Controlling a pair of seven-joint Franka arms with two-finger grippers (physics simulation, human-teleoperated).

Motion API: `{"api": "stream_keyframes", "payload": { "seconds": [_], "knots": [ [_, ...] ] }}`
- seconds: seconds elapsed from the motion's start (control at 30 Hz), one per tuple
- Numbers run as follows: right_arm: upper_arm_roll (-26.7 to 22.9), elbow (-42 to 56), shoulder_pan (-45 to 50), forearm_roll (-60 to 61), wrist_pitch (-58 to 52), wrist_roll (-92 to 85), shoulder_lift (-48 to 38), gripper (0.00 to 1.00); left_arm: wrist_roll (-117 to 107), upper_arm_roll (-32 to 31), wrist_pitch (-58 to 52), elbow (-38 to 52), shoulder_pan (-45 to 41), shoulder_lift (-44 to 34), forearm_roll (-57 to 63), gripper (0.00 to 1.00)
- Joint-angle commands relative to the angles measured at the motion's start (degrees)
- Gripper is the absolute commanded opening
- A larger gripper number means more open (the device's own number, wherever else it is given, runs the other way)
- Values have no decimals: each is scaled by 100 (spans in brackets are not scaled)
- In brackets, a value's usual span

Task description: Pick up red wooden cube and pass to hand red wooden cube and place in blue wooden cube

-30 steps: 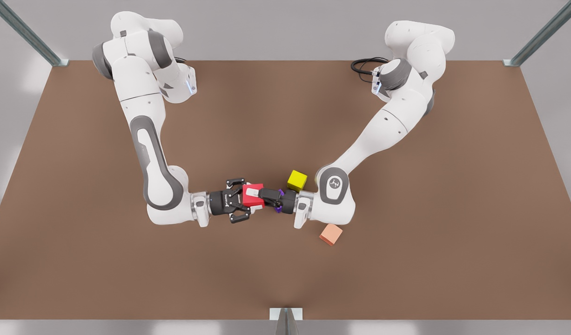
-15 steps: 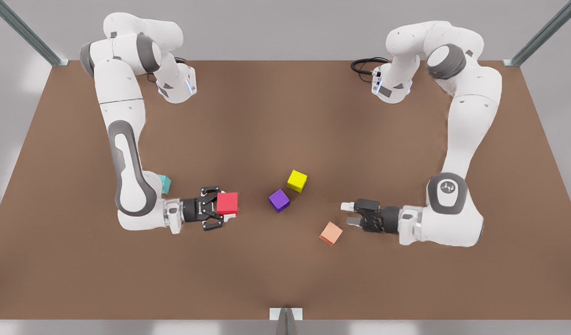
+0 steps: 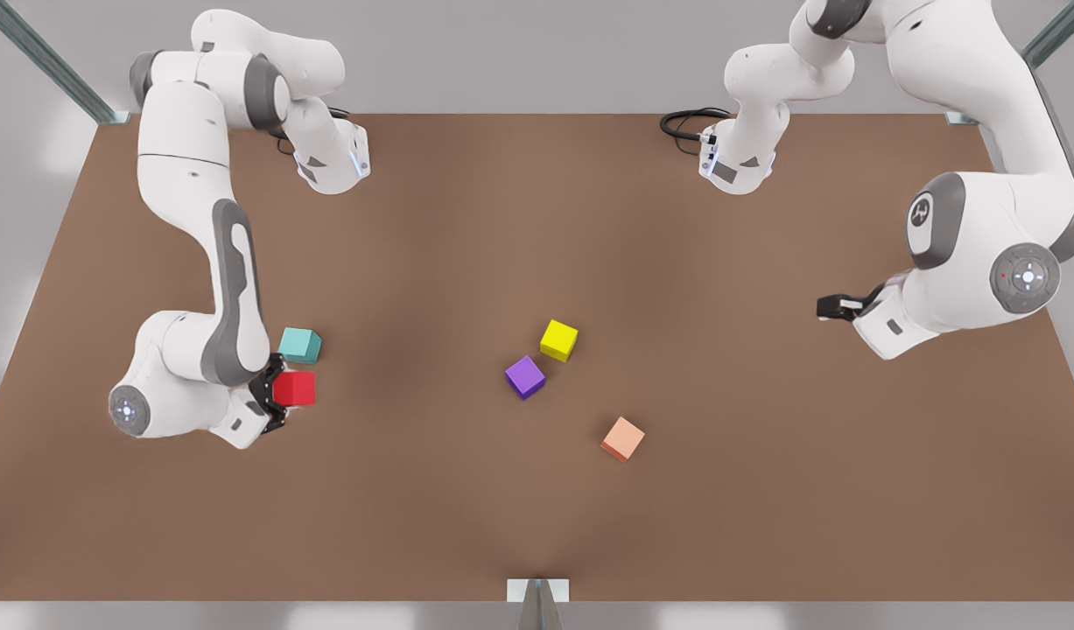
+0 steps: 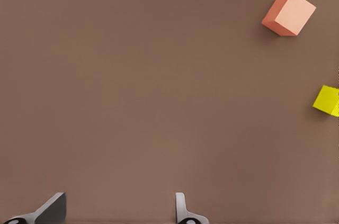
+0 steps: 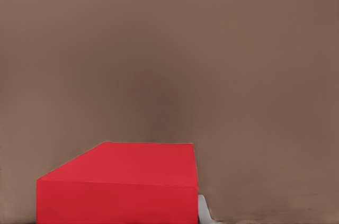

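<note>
The red wooden cube (image 3: 294,388) is at the front view's left, clamped in my right gripper (image 3: 284,392), which is shut on it. In the right wrist view the red wooden cube (image 5: 119,184) sits close up, with a pale fingertip (image 5: 204,211) beside it. The teal blue wooden cube (image 3: 300,345) rests on the table just behind the red one, almost touching it in the front view. My left gripper (image 3: 832,306) hangs raised at the front view's far right. Its fingers (image 4: 53,209) stand open with nothing between them.
A yellow cube (image 3: 558,339) and a purple cube (image 3: 525,376) lie near the middle of the brown table (image 3: 537,219). A peach cube (image 3: 622,438) lies nearer the front. The left wrist view shows the peach cube (image 4: 288,14) and the yellow cube (image 4: 327,100).
The left gripper let go of the red cube and withdrew to the front view's right, rising. The right gripper carried the red cube to the front view's left, next to the teal cube.
</note>
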Motion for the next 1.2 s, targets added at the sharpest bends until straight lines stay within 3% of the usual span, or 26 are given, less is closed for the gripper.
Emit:
{"api": "stream_keyframes", "payload": {
  "seconds": [0.0, 0.3, 0.6, 0.8, 0.83, 0.87, 0.9, 1.17],
  "knots": [
    [-9, -787, 106, -695, 1525, 5392, -444, 66, -867, 4, -53, 11, 105, 37, -89, 100],
    [-9, -2950, 132, -1153, 2774, 5824, -1526, 66, -850, 4, -45, -7, 185, 169, -36, 100],
    [-36, -3882, 185, -1284, 2871, 5815, -1711, 67, -850, 4, -45, 2, 229, 248, -45, 100],
    [-27, -3978, 123, -1443, 3064, 5806, -1702, 67, -850, 4, -53, 2, 229, 292, -45, 100],
    [-27, -4022, 123, -1443, 3064, 5806, -1711, 68, -850, 4, -45, 2, 229, 292, -36, 100],
    [-18, -4066, 123, -1434, 3064, 5815, -1728, 79, -850, 4, -45, 2, 229, 292, -36, 100],
    [-18, -4057, 123, -1434, 3064, 5815, -1728, 100, -850, 4, -45, 2, 229, 318, -36, 100],
    [-18, -3847, 185, -1434, 2757, 5815, -1754, 100, -850, 4, -45, 2, 229, 336, -36, 100]
  ]
}}
